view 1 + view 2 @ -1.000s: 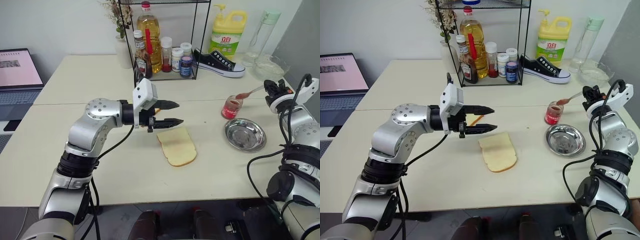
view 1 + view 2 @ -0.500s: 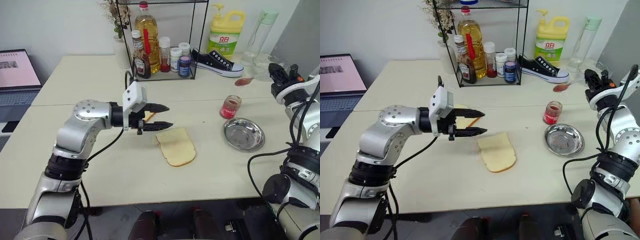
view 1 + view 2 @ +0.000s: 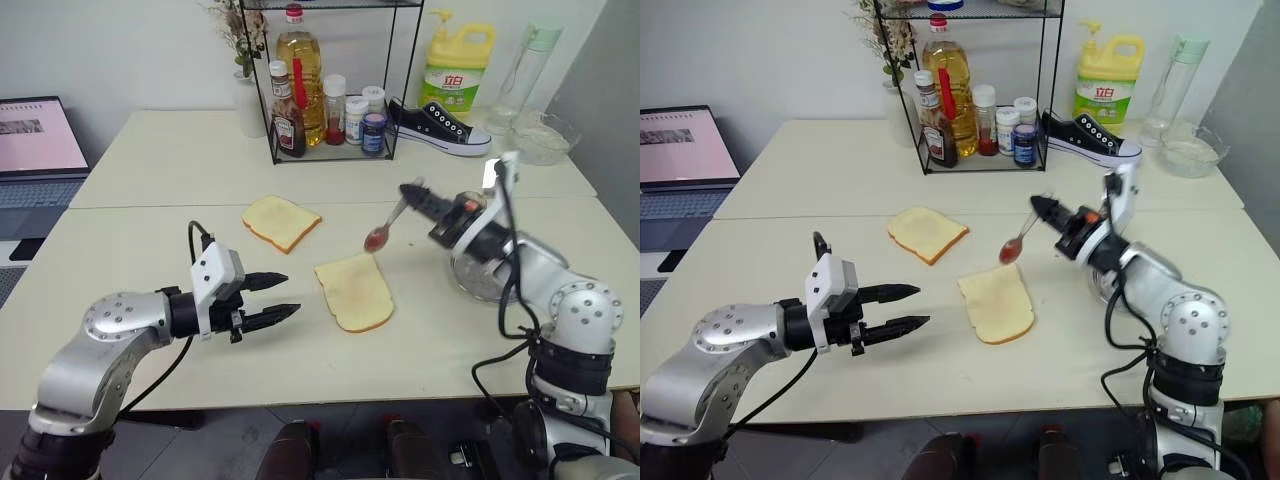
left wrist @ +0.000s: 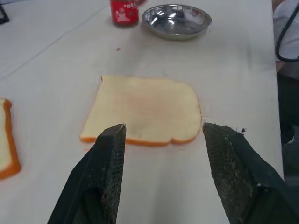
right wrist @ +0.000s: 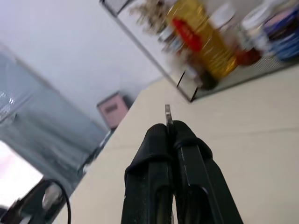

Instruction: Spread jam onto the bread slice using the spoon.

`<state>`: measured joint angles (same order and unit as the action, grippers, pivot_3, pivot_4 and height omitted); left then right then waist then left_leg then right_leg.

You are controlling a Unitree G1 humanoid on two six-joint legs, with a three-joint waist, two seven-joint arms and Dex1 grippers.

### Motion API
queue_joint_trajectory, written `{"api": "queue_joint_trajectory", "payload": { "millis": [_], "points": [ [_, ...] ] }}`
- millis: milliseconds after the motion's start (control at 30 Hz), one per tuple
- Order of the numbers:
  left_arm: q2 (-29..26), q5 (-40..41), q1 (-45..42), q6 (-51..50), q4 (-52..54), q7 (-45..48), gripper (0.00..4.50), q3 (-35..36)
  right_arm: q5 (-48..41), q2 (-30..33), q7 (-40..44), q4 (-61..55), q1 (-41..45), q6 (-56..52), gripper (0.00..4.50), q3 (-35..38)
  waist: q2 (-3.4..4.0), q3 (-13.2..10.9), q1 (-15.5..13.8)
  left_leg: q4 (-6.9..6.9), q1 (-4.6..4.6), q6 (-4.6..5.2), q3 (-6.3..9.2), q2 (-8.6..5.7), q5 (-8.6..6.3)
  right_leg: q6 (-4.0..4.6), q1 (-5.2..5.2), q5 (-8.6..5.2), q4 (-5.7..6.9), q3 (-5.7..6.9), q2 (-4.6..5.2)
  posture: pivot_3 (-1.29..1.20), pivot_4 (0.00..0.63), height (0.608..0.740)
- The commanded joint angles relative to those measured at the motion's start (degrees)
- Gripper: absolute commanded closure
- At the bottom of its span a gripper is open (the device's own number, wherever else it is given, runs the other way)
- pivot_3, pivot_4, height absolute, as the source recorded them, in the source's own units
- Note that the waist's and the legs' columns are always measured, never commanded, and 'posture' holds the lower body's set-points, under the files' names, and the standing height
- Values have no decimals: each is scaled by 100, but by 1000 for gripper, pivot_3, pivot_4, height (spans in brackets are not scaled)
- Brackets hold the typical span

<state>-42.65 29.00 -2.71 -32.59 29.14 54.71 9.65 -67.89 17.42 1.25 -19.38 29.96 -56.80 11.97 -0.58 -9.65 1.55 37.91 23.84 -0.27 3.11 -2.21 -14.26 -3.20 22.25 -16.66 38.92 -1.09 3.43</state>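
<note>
jam-laden spoon above bread slice

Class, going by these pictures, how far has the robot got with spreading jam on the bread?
Done: the spoon is loaded, its bowl red with jam. In hand: the right gripper, shut on the handle, holds it just above the bread slice. Left: the spreading, as the slice looks almost bare. The left gripper is open beside it.

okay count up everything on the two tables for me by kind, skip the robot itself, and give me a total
Bread slices: 2, the bread slice and a squarer slice
Spoon: 1
Steel dish: 1
Jam jar: 1
Wire rack: 1
Bottles and jars in it: 6
Shoe: 1
Detergent jug: 1
Laptop: 1
Glass jug: 1
Glass bowl: 1
Flower vase: 1
Total: at least 18
</note>
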Motion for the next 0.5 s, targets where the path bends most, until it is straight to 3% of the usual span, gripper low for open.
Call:
{"api": "queue_joint_trajectory", "payload": {
  "millis": [33, 300, 500],
  "points": [
    [229, -37, 489, 145, 378, -479, 1774, 250, 866, 13, 724, -149, -159, 393, 4479, -922, 0, 0, 9, 0, -1, 0, -1, 0, 0, 0, -1, 0, 2, 1, 0, 0, 150, 740],
    [308, -112, 883, 259, 694, -768, 1774, 31, 2091, -192, 1721, 758, -241, 1152, 4479, -1668, -4, 2, -14, 0, 0, 0, 6, -6, 0, 0, -2, 0, 1, 10, -12, 0, 150, 740],
    [256, -65, 844, 274, 708, -836, 1774, -16, 2786, -146, 2223, 1333, -145, 1566, 4479, -1752, -3, 1, -4, -2, -2, -1, 3, -4, 0, 0, 2, 0, 3, 11, -15, 0, 150, 740]
  ]
}}
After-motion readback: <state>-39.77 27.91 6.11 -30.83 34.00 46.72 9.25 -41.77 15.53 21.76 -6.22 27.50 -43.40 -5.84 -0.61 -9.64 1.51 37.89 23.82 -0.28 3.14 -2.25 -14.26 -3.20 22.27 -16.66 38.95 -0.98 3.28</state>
